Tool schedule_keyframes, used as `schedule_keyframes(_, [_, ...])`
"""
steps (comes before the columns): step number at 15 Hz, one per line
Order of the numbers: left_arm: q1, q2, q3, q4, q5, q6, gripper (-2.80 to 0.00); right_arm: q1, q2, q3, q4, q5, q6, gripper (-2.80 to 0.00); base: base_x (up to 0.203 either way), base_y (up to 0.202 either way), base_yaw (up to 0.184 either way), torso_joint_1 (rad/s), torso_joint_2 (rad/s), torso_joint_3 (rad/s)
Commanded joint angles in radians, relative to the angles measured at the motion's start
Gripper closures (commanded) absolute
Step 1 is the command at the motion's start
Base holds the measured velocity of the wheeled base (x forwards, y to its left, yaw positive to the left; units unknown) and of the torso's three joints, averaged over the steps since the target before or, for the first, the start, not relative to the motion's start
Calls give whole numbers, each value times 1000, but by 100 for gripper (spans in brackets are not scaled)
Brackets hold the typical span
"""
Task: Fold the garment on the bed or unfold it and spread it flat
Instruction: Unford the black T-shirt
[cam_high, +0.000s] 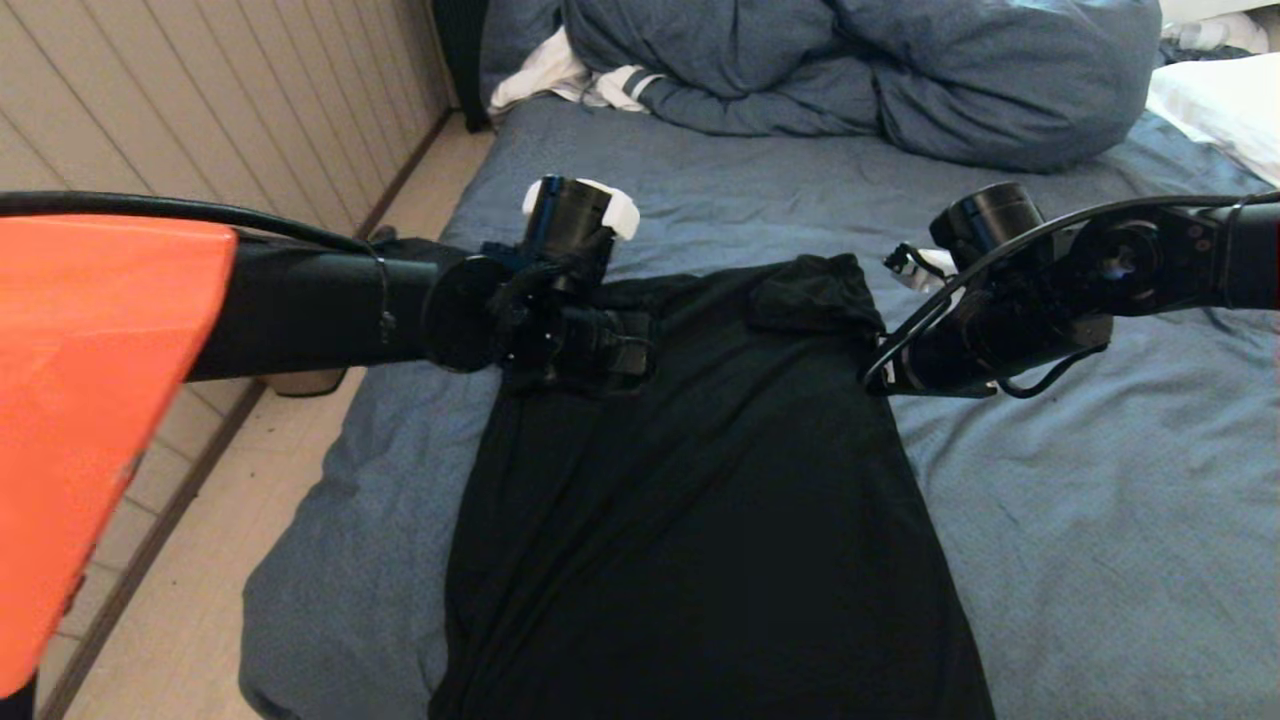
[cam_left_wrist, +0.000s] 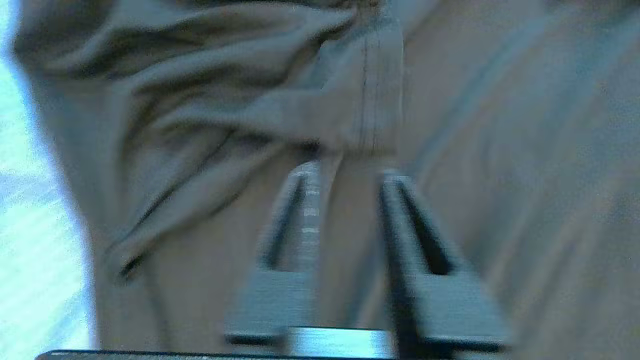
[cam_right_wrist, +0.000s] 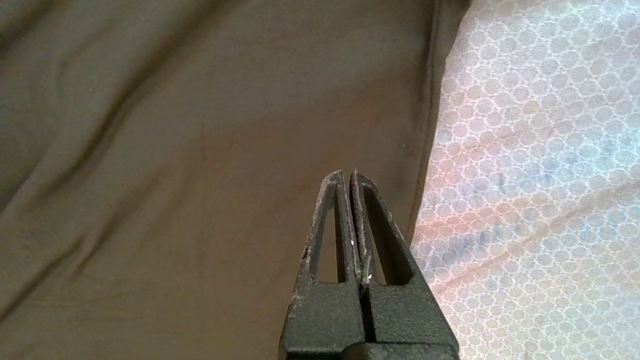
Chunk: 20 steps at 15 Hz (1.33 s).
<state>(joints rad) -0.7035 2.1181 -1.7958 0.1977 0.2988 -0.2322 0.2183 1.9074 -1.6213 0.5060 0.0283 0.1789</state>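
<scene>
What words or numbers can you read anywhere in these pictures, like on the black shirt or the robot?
There are none to read.
Black T-shirt: only its plain black side shows in every view; no print or lettering is visible.
Blue bed sheet, duvet and white cloth: no writing.
Robot arms, left tool and right tool: no label or number visible.

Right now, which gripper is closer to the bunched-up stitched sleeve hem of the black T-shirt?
Left. The left gripper is open right at the sleeve hem; the right gripper is shut near the black T-shirt's opposite edge.
</scene>
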Motion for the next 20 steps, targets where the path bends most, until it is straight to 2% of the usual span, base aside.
schedule_keyframes(1, [-9, 85, -59, 3, 12, 2, -280, 0, 4, -3, 3, 1, 1, 0, 0, 0, 0, 0, 0, 0])
schedule_keyframes(9, [-6, 169, -99, -86, 58, 35, -280, -4, 12, -5, -1, -1, 2, 0, 0, 0, 0, 0, 0, 0])
schedule_keyframes(11, [-2, 176, -99, -105, 91, 36, -280, -4, 12, -6, -1, -1, 4, 0, 0, 0, 0, 0, 0, 0])
schedule_keyframes(12, [-2, 175, -99, -111, 99, 36, 0, -4, 12, -9, -3, -1, 5, 0, 0, 0, 0, 0, 0, 0])
schedule_keyframes(17, [-1, 164, -99, -128, 133, 36, 0, -4, 10, -9, -14, -2, 7, 0, 0, 0, 0, 0, 0, 0])
schedule_keyframes(20, [-1, 155, -97, -177, 203, 47, 0, -4, 10, -9, -14, -2, 10, 0, 0, 0, 0, 0, 0, 0])
